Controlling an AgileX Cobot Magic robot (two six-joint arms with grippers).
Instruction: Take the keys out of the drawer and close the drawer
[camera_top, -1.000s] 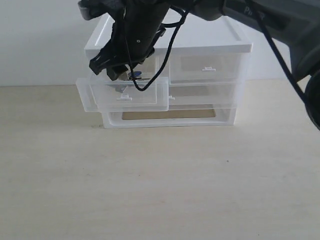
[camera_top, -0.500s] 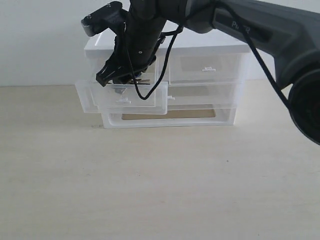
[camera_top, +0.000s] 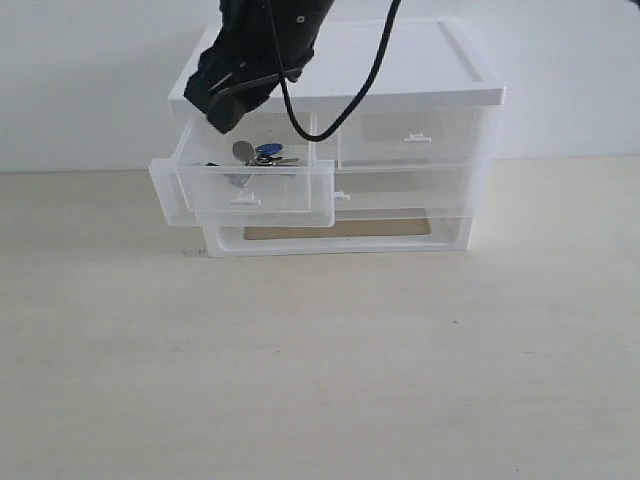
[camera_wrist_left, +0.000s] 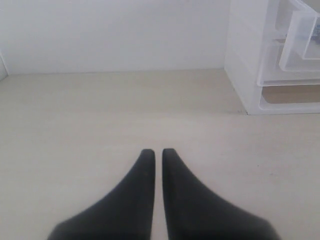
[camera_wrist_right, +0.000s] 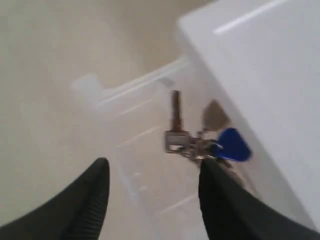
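The clear half-width drawer (camera_top: 245, 190) stands pulled out at the top left of the white-topped organizer (camera_top: 400, 70). The keys (camera_top: 262, 153), grey metal with a blue teardrop fob, lie inside it. My right gripper (camera_top: 222, 103) hangs just above the drawer's back left part, open, holding nothing. In the right wrist view the keys (camera_wrist_right: 192, 142) and fob (camera_wrist_right: 234, 145) lie in the drawer (camera_wrist_right: 125, 95), just past one fingertip of the right gripper (camera_wrist_right: 155, 165). My left gripper (camera_wrist_left: 157, 151) is shut and empty over bare table, away from the drawer (camera_wrist_left: 300, 42).
The twin right half-width drawer (camera_top: 415, 135) is closed. Below the pair, the full-width drawer (camera_top: 410, 188) sticks out slightly. The organizer's bottom slot (camera_top: 340, 230) holds no drawer. A white wall stands behind, and pale wooden table (camera_top: 320, 360) spreads in front.
My right gripper dipped into the drawer, then rose up and out with nothing in it. The keys stay in the drawer, now in plain sight.
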